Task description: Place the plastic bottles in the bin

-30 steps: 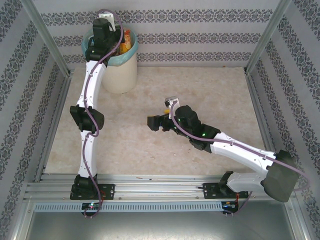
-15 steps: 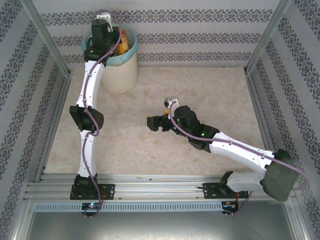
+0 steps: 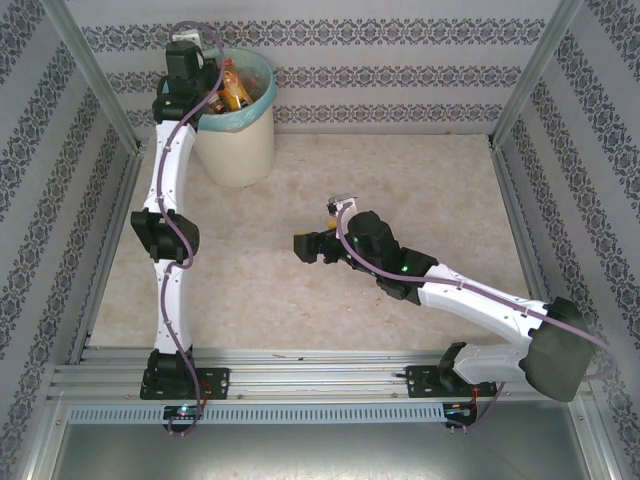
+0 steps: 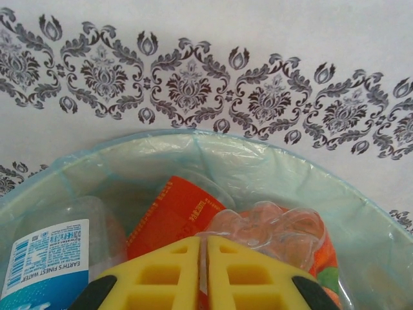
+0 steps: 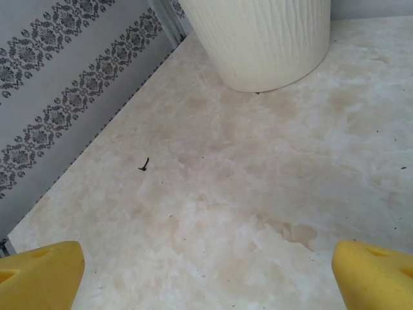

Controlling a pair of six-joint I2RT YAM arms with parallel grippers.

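Left gripper (image 4: 201,250), shut and empty over bottles (image 4: 175,216) in the bin (image 4: 261,154), should lift straight up; right gripper (image 5: 206,274) gapes empty

The table (image 3: 400,180) is a pale, marbled cream slab, mottled here and there with faint darker stains. The bin (image 3: 240,150), round and cream-white with ribbed sides and a turquoise liner folded over its rim, stands directly on it. Out from the bin's foot, toward the patterned side wall, a tiny dark fleck (image 5: 143,165) lies on the surface.
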